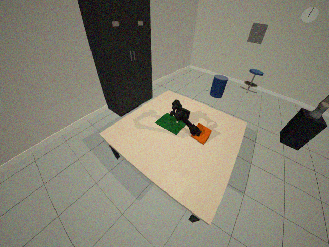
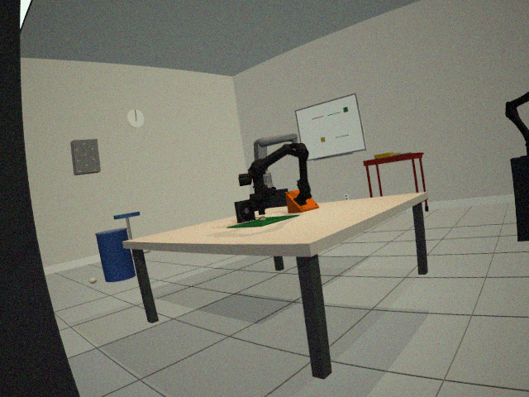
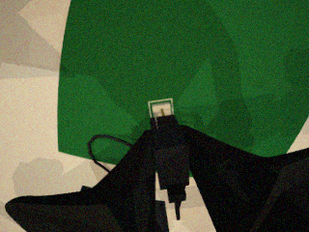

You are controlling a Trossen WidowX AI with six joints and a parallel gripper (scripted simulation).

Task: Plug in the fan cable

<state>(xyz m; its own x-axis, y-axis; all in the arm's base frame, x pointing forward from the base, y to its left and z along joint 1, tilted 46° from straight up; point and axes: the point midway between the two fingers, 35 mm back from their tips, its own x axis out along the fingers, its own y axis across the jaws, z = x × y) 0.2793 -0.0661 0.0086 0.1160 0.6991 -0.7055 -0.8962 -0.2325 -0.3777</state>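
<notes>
Plug: while I hover low over the board, the dark plug (image 3: 170, 155) sits clenched in my claw (image 3: 169, 174), its front end just at the header.
Header: a small pale square socket (image 3: 160, 108) on the green board (image 3: 161, 45), near the board's edge closest to me; I cannot tell whether the plug has entered it or only touches its rim.
Cable: a thin black loop (image 3: 103, 145) trails off to my left, lying partly over the board's edge.
Fan: the dark block (image 2: 244, 210) stands on the table (image 2: 341, 217) just beside the board.
Arm: it bends over from the orange base (image 2: 305, 206), with my claw right at the header.
Risk, tilt: if the plug is slightly off the socket's line, pushing down could jam it or bend pins.
Risk, half seating: stopping early leaves the plug proud of the header.
Risk, release: opening while I am crooked, or lifting before letting go, may drag the plug back out; the slack, looped cable could tug it too.
</notes>
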